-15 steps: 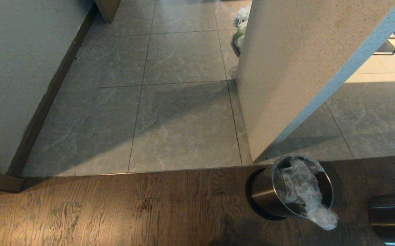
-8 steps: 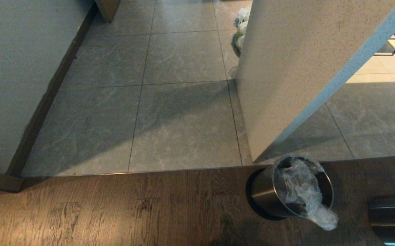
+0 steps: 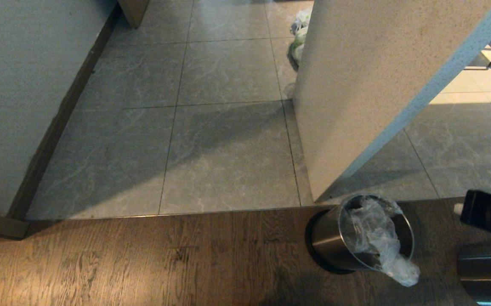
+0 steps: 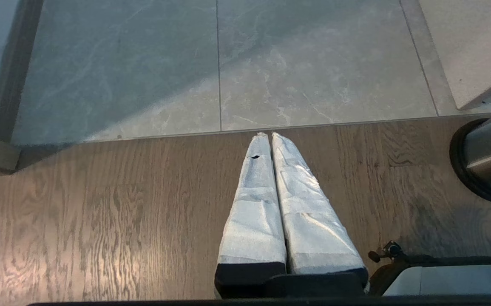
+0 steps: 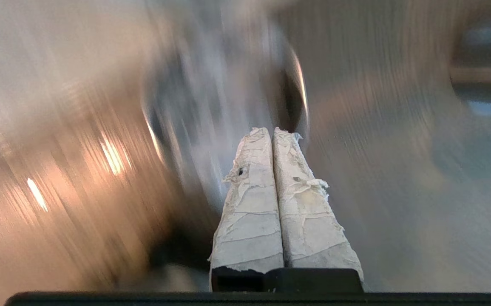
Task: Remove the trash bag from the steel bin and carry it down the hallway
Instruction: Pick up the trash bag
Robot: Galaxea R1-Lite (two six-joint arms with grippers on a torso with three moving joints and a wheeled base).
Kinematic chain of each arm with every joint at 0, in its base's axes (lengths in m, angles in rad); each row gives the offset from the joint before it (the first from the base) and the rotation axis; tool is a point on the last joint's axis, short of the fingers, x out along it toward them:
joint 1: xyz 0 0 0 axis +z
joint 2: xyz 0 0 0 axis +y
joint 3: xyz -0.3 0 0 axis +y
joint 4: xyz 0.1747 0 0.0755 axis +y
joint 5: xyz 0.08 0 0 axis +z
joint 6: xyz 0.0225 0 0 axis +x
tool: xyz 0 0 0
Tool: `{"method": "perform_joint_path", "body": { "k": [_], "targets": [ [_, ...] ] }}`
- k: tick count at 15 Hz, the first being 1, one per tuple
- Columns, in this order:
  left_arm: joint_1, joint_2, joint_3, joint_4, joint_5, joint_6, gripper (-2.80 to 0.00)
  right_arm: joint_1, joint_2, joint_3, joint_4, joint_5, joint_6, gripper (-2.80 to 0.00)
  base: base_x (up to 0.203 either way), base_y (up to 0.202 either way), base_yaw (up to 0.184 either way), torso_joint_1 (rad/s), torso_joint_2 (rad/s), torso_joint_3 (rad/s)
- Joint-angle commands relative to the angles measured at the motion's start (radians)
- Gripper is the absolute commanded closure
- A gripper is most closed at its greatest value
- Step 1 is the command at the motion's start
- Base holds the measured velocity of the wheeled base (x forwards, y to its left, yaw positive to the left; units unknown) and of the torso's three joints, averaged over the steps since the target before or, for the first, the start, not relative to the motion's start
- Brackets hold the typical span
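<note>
Steel bin stood on the wood floor by the pillar, trash bag inside it, one end spilling over the rim. Right gripper was pressed shut, empty, bin blurred beyond it. Left gripper was closed, empty, over the wood floor.

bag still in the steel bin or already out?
In. The clear trash bag sits crumpled inside the steel bin, one end draped over the near rim. No hand touches it.
</note>
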Motion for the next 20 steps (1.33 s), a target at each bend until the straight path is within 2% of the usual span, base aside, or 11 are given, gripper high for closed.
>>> {"method": "perform_joint_path", "body": {
  "k": [1,4,5,6,9,13,20],
  "targets": [
    [0.000,0.000,0.000,0.000,0.001,0.000,0.00,0.066,-0.102,0.094,0.051,0.011,-0.051,0.00,0.000,0.000,0.000,0.000,0.00,0.000],
    [0.000,0.000,0.000,0.000,0.001,0.000,0.00,0.135,-0.089,0.108,0.118,0.015,-0.068,0.00,0.000,0.000,0.000,0.000,0.00,0.000],
    [0.000,0.000,0.000,0.000,0.001,0.000,0.00,0.149,-0.069,0.110,0.125,0.022,-0.061,-2.46,0.000,0.000,0.000,0.000,0.00,0.000],
    [0.000,0.000,0.000,0.000,0.001,0.000,0.00,0.166,-0.044,0.118,0.118,0.037,-0.054,-2.80,0.000,0.000,0.000,0.000,0.00,0.000],
    [0.000,0.000,0.000,0.000,0.001,0.000,0.00,0.180,0.033,0.101,0.081,0.054,-0.043,-2.80,0.000,0.000,0.000,0.000,0.00,0.000],
    [0.000,0.000,0.000,0.000,0.001,0.000,0.00,0.185,0.192,0.085,-0.070,0.051,-0.050,-2.80,0.000,0.000,0.000,0.000,0.00,0.000],
    [0.000,0.000,0.000,0.000,0.001,0.000,0.00,0.211,0.472,0.071,-0.236,0.043,-0.057,-2.80,0.000,0.000,0.000,0.000,0.00,0.000]
  ]
}}
